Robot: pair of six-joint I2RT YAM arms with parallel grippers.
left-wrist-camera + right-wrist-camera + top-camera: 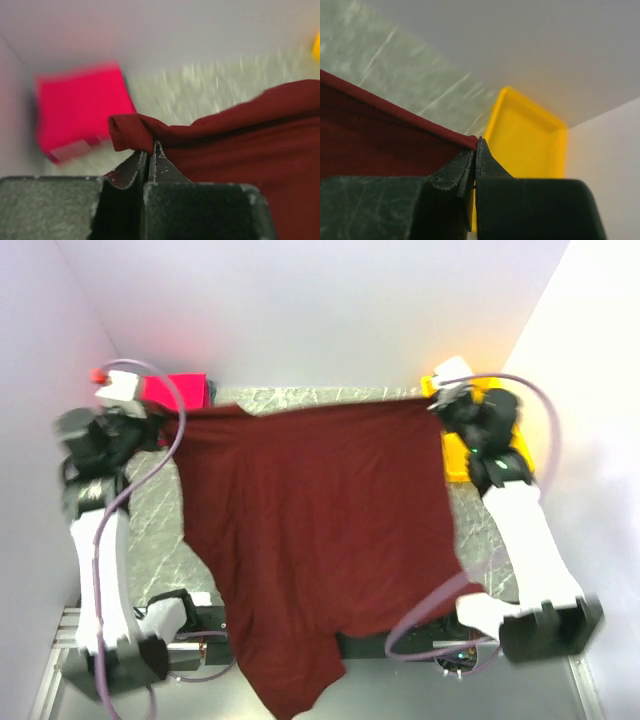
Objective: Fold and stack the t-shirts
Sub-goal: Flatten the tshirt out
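Closest to me, the bottom end of the maroon shirt (320, 530) comes down to a point past the near edge of the table (150, 530). It covers the gap between the two arm bases. From there the shirt spreads wide and covers most of the middle of the table. I cannot tell how much of it lies on the table and how much hangs in the air.

Farther back, its top edge is pulled into a nearly straight line from one arm to the other. The left gripper (150, 148) is closed tight on the left top corner, and a small bunch of cloth sticks out past its tips. The right gripper (476, 145) is closed tight on the right top corner, pinching the thin folded hem.

Behind the left gripper, the pink-red shirt (178, 390) sits in the far left corner of the table. It looks like a flat square, apart from the maroon shirt. Behind the right gripper, the yellow tray (525, 135) sits in the far right corner, near the wall. The maroon shirt hides part of it from above.
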